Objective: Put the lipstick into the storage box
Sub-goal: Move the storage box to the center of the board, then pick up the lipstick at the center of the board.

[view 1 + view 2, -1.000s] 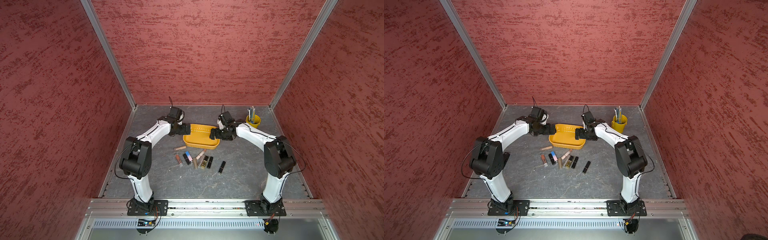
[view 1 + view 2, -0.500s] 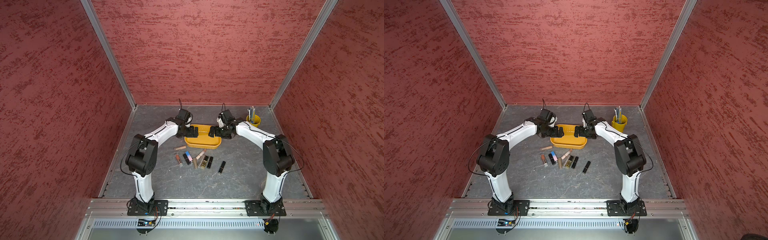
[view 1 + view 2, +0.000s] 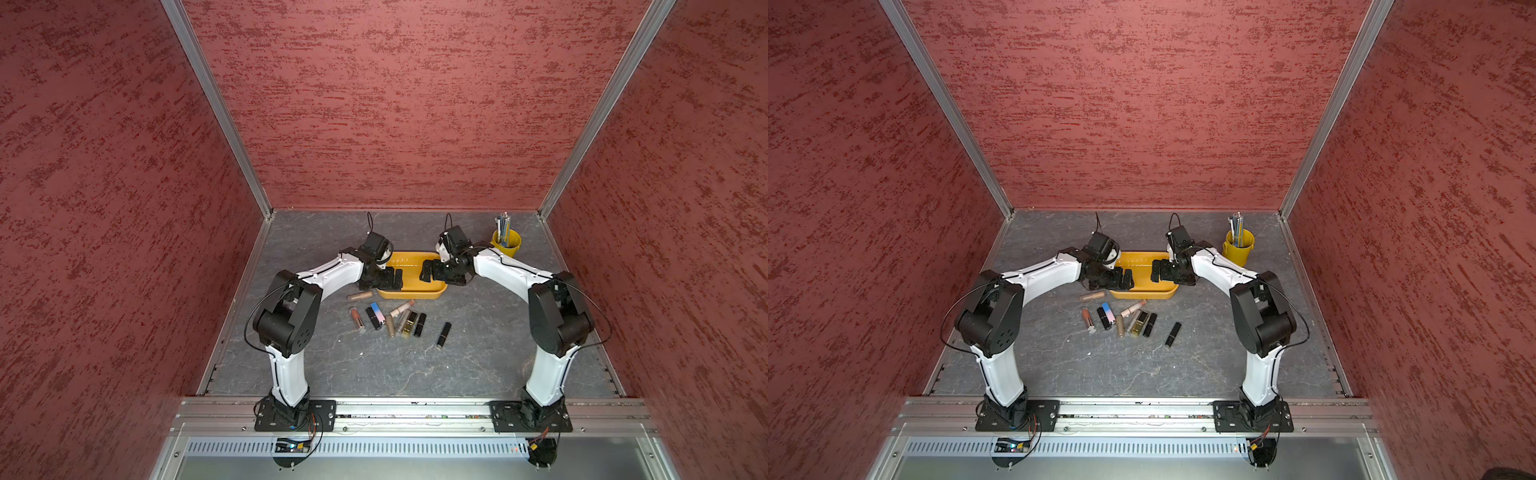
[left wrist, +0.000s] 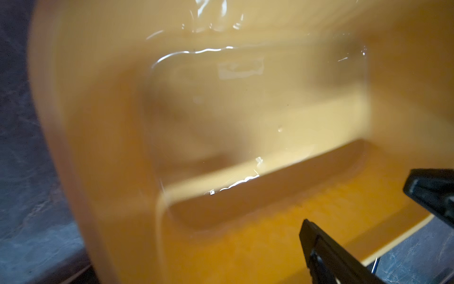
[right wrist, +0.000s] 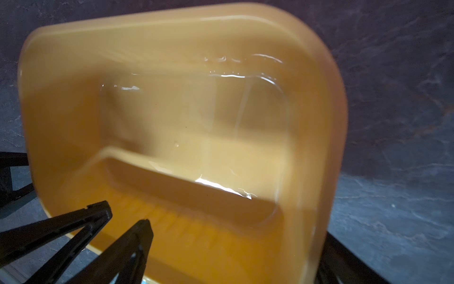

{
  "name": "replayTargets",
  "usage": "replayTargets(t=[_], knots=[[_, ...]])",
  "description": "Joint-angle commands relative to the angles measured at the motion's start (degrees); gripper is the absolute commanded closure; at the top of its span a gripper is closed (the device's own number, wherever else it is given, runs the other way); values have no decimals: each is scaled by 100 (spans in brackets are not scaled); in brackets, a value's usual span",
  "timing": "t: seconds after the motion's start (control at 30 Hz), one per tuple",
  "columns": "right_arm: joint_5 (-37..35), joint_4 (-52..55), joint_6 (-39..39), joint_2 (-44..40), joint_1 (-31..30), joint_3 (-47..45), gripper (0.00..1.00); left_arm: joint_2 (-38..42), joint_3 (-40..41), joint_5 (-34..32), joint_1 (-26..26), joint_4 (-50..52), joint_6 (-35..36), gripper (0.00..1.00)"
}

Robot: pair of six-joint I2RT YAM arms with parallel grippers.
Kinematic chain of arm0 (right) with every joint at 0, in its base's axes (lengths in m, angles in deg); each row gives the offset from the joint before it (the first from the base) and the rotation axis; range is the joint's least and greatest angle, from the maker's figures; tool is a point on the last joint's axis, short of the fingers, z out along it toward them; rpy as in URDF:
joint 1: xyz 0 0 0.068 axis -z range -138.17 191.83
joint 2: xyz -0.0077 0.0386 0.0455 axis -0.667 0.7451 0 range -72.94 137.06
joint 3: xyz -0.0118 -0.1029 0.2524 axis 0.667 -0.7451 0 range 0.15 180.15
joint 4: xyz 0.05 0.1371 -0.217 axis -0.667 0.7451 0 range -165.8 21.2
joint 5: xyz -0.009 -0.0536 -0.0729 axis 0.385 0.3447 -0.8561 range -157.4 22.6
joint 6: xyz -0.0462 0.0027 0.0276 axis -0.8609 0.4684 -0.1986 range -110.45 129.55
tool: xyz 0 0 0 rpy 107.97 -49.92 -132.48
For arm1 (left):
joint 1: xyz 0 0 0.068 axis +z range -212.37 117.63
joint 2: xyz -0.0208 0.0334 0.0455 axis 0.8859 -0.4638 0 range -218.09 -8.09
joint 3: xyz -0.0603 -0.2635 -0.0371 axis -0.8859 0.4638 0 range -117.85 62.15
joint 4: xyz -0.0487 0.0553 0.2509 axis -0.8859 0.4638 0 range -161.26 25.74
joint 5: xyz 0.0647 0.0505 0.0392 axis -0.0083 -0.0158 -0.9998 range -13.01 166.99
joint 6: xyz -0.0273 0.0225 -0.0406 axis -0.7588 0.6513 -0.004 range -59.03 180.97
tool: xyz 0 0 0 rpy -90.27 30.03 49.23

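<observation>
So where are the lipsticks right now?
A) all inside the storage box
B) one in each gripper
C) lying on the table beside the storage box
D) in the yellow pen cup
C: the lipsticks lie loose on the table, on the robot-base side of the storage box, whose inside looks bare in both wrist views.

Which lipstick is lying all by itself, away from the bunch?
The short black lipstick tube, alone on the right arm's side; the other lipsticks huddle together in front of the mustard-yellow plastic tray.
</observation>
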Motion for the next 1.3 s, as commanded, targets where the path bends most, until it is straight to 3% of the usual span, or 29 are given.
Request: replayTargets(t=[0.0,0.3,0.57,0.8,0.97,1.27], knots=[[-341,132,-63,-307,9,176,1,259,-157,-135,198,-71,70,0],[-1002,1,-121,-1289,57,-80,1,1276,-84,-86,665,-202,196,0],[-611,631,596,-1991,143,-610,2,2984,1689,234,519,-1249,48,0],[-1259,1227,1120,-3087,-244,-1646,2,4447,3106,815,50,-2135,-695,0],[-1425,1535,1377,-3611,-577,-2049,2,4840,3512,761,-397,-2101,-1293,0],[-1599,1954,1852,-4038,-1094,-2251,1,4823,3946,560,-926,-2518,-1773,0]])
